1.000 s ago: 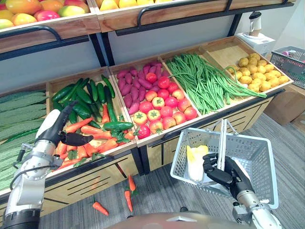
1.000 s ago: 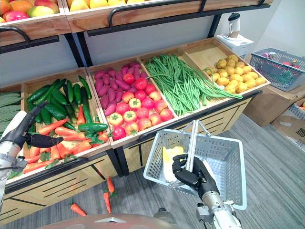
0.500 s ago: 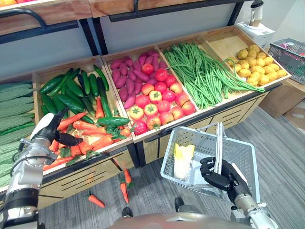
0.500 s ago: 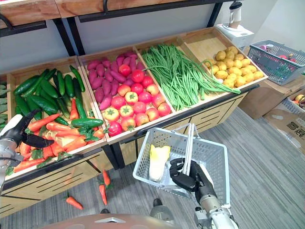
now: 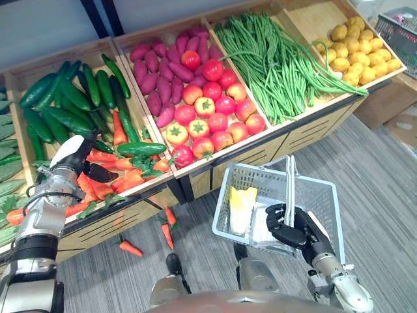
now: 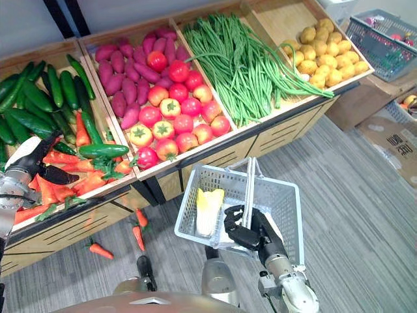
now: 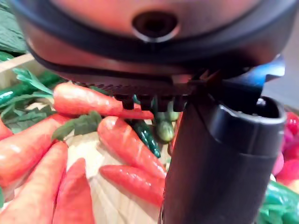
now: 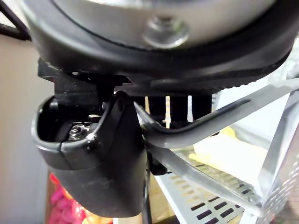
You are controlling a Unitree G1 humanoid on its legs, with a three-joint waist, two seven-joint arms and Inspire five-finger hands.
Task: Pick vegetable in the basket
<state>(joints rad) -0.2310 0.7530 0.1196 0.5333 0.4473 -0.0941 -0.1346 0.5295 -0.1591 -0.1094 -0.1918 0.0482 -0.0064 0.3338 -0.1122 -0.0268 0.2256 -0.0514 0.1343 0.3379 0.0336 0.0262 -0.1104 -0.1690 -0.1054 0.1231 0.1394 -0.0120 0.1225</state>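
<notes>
- The left hand [image 5: 73, 158] hovers over the carrots [image 5: 120, 179] in a wooden display stand [image 5: 306, 128]. Its fingers are released and outstretched, its thumb is spread, and it holds nothing.
- The right hand [image 5: 293, 228] holds the grey plastic basket [image 5: 260, 175] in front of the stand, fingers clenched round its handles [image 5: 290, 189].
- A pale yellow leafy vegetable [image 5: 241, 207] lies in the basket's left end.
- Loose carrots [image 5: 130, 248] lie on the floor.
</notes>
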